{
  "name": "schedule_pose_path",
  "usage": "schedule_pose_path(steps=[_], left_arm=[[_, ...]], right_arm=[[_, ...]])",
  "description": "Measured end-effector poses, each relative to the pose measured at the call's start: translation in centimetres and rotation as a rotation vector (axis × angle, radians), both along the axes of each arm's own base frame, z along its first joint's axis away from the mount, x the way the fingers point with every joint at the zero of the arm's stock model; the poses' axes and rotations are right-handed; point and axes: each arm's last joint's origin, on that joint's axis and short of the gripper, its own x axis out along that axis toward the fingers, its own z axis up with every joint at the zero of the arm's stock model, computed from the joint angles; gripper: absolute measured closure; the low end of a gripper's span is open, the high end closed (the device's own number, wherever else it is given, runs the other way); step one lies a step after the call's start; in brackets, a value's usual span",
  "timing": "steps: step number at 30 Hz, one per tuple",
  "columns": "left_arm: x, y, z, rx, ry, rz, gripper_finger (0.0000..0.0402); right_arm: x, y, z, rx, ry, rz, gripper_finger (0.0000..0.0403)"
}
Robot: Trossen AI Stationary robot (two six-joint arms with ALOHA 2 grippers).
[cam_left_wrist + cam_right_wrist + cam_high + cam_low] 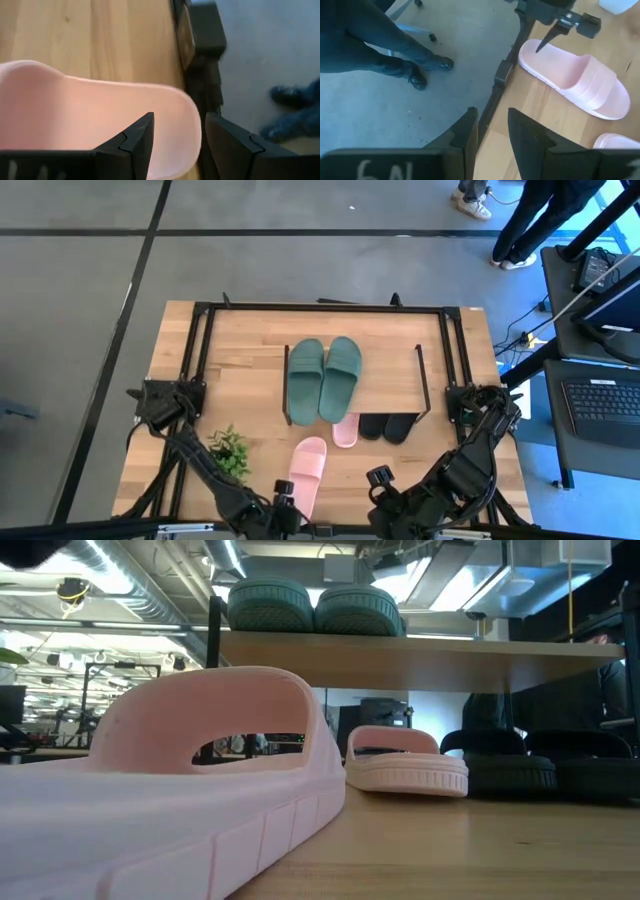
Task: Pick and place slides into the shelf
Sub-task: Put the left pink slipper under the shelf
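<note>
Grey concrete floor surrounds a light wooden tabletop (250,380) carrying the low shelf with a light wooden top board and thin black metal frame (425,385).

1. Pair of large dull green slides (323,378): lies on the shelf's top board, side by side, toward 12 o'clock of table centre.
2. Pair of black slides (387,425): lies under the shelf at its 6 o'clock edge.
3. Small pale pink slide (345,430): lies just beside the black pair, on its 9 o'clock side, partly under the board.
4. Second pale pink slide (306,471): lies loose on the tabletop toward 6 o'clock.
5. Left gripper (177,145): fingers partly open, straddling the heel rim of the loose pink slide; a closed grip is not shown.
6. Right gripper (492,132): fingers narrowly apart, holding nothing, at the table's 6 o'clock edge.
7. Small green potted plant (230,450): stands at 9 o'clock of the loose slide.
</note>
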Motion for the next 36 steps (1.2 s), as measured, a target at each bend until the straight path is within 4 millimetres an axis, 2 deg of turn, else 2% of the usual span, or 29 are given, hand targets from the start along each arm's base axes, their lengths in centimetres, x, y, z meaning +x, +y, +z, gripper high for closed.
schedule_pose_path(steps=[6,12,15,23,36], left_arm=[[-0.5,-0.8,0.7,0.032,0.009,-0.081,0.0231],[-0.7,-0.8,0.7,0.047,0.042,-0.095,0.0231],[-0.4,-0.6,0.4,0.055,0.042,-0.093,0.0231],[0.9,-0.2,-2.6,0.028,0.130,-0.078,0.0231],[1.2,-0.6,-2.9,-0.001,0.089,-0.045,0.0231]], right_arm=[[0.0,0.0,0.0,-0.001,0.001,0.000,0.0295],[0.0,0.0,0.0,-0.004,-0.002,-0.001,0.0295],[0.0,-0.1,0.0,-0.004,-0.003,-0.002,0.0295],[0.2,-0.1,-0.2,-0.007,-0.001,-0.005,0.0295],[0.2,0.0,-0.2,-0.005,-0.001,-0.006,0.0295]])
